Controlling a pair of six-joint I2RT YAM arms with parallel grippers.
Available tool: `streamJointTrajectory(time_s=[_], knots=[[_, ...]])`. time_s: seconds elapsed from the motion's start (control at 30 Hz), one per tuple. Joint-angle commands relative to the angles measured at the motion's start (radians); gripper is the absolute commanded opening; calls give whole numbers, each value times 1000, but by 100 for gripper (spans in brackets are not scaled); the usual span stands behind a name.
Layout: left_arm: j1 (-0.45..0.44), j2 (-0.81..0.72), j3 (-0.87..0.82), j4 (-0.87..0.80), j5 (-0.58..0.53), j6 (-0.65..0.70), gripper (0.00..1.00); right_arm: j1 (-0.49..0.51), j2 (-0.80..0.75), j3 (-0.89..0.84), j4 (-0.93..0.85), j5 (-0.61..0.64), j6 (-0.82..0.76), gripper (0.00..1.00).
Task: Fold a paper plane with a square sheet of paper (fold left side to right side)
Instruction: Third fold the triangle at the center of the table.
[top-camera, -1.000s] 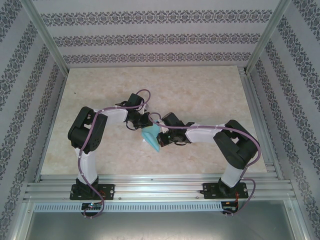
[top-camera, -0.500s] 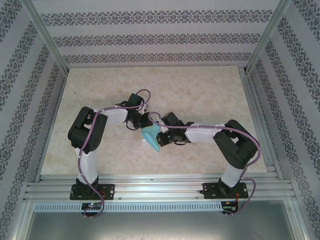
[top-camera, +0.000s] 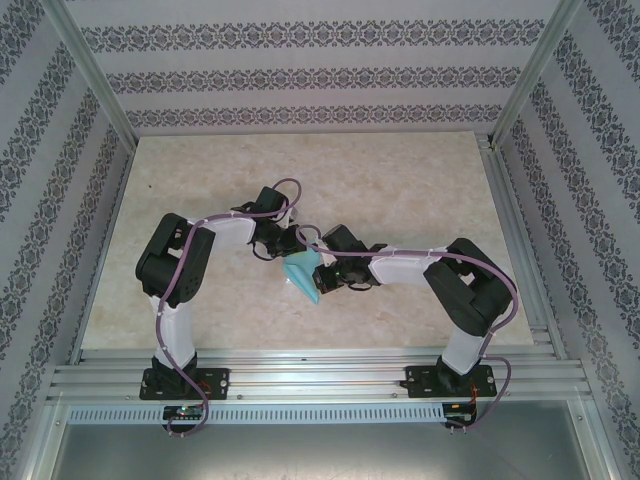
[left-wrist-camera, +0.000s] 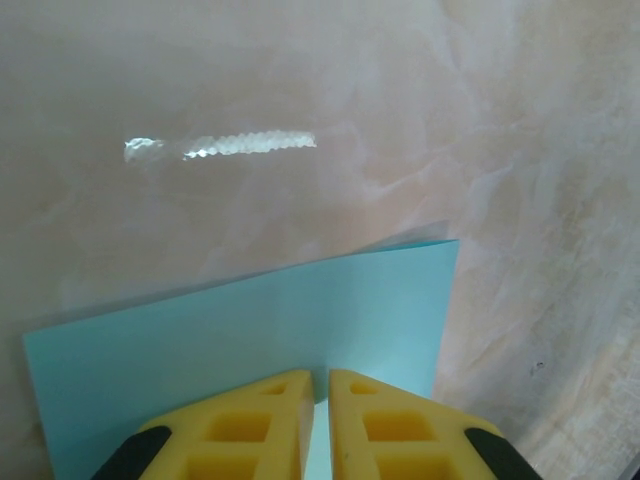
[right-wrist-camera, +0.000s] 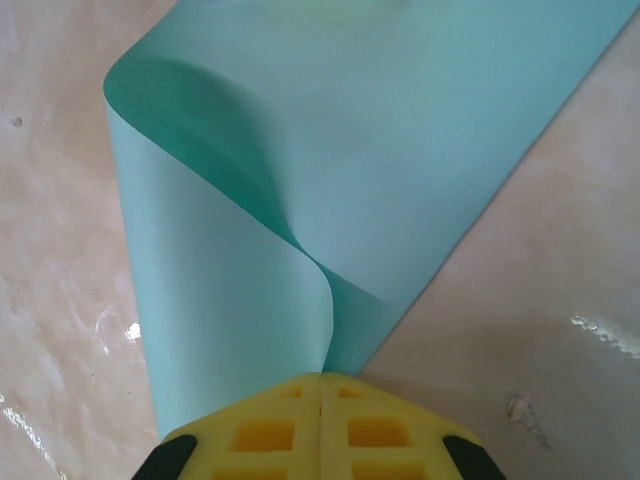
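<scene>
The right gripper (right-wrist-camera: 320, 384) is clamped tight on one edge of the curled cyan square sheet of paper (right-wrist-camera: 400, 150). The left gripper (left-wrist-camera: 320, 378) sits at the opposite edge, fingers a slit apart, and I can't tell if it grips. The sheet lies mid-table on the beige marbled table (top-camera: 400, 180), with patterned walls (top-camera: 300, 80) beyond.

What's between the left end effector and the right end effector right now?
The square sheet of paper, curled over, lies between the left end effector and the right end effector, as the top external view shows.
</scene>
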Motion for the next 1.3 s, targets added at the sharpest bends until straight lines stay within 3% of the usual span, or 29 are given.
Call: streamJointTrajectory(time_s=[0.0,0.47,0.67,0.87,1.07,1.27], knots=[[-23,31,4,-101,-61,34,17,7,45,1,-31,8,-6,0],[86,-123,157,-261,-23,87,36,26,75,5,-68,5,-26,0],[87,-241,-12,-170,84,23,20,28,72,14,-74,4,-30,0],[52,-319,-170,-6,168,-107,13,28,73,16,-81,5,-35,0],[-26,-297,-184,33,155,-163,13,29,72,16,-87,10,-36,0],[-63,-268,-181,-6,68,-162,13,31,75,19,-92,12,-37,0]])
